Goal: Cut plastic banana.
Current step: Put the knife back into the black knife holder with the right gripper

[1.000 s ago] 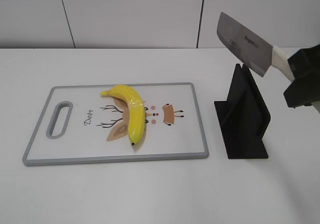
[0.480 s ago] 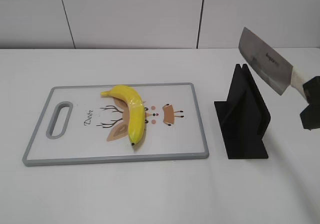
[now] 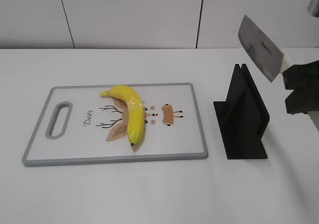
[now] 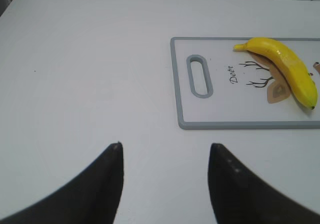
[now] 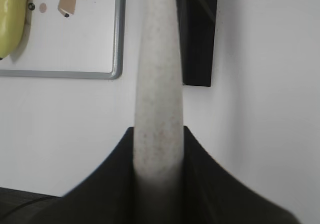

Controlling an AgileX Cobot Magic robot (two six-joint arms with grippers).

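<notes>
Ext. view: banana [image 3: 129,112] lies flat on board [image 3: 194,116], about mid-board, dark tip toward near edge, uncut. Right gripper [image 3: 300,87] holds knife [image 3: 260,48] by the handle, blade raised and tilted, above and just right of the black stand [image 3: 242,115]. Knife is well apart from banana. Step in hand, as judged: lower knife into black stand. To do it well: line blade up with the stand's slot before descending, lower it in, then let go.

Left wrist view: left gripper [image 4: 165,156] empty, jaws spread, hovering over bare surface [image 4: 80,69] near the board's slotted-handle end. Banana at far right of frame. Could pin board or banana end if cut makes it roll; glossy curved body likely to slip.

Right wrist view: gripper clamped firm on the pale knife handle [image 5: 157,79], both jaws flush against it. Stand and board corner below. Blade not visible here; check alignment from ext. view.
</notes>
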